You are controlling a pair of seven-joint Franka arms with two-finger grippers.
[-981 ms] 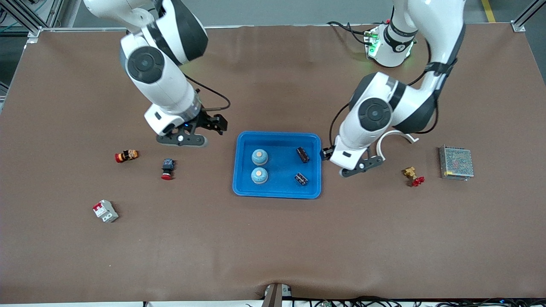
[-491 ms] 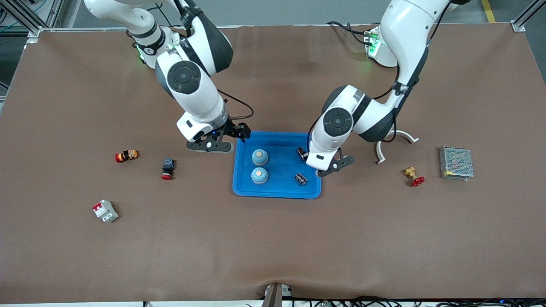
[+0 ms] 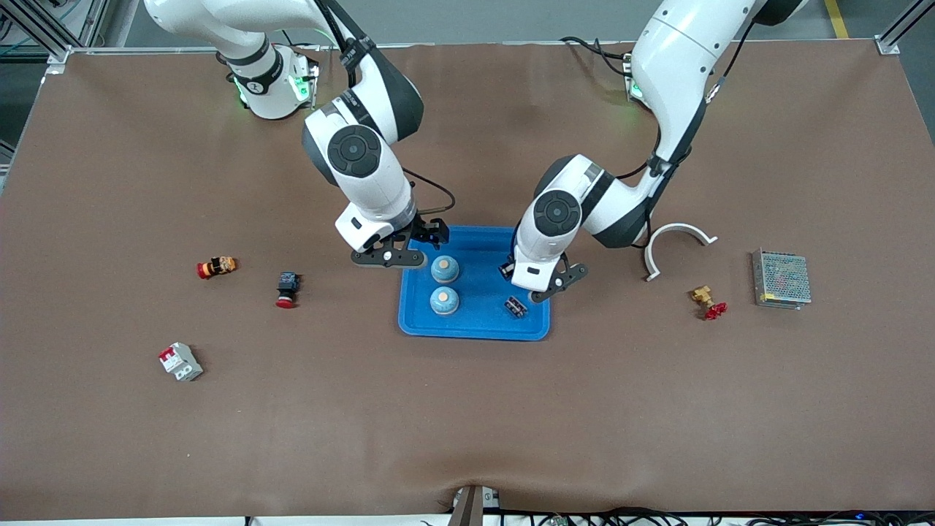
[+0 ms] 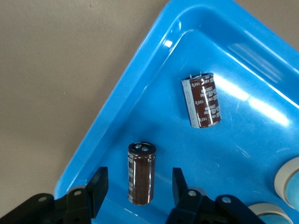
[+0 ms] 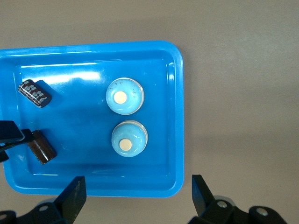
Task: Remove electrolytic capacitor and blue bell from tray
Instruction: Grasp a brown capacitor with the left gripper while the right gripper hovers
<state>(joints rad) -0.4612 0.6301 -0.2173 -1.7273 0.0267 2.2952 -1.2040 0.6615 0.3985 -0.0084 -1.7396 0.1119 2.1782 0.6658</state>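
A blue tray (image 3: 475, 327) holds two pale blue bells (image 3: 444, 269) (image 3: 444, 300) and two dark capacitors. One capacitor (image 3: 516, 307) lies nearer the front camera; the other is hidden under my left hand there. My left gripper (image 3: 507, 269) is open over the tray. In the left wrist view the left gripper (image 4: 138, 191) straddles a capacitor (image 4: 140, 173), with the second capacitor (image 4: 204, 100) lying apart. My right gripper (image 3: 427, 235) is open over the tray's rim at the right arm's end. The right wrist view shows the right gripper (image 5: 138, 193), both bells (image 5: 124, 95) (image 5: 129, 138) and the tray (image 5: 93, 191).
Toward the right arm's end lie a red push button (image 3: 286, 288), an orange-red button (image 3: 216, 267) and a circuit breaker (image 3: 180, 361). Toward the left arm's end lie a white curved bracket (image 3: 676, 245), a brass valve (image 3: 707, 301) and a metal power supply (image 3: 780, 277).
Both arms have moved in toward the tray. The left gripper has come over the capacitor farther from the front camera; the right gripper has reached the tray's rim beside the bells.
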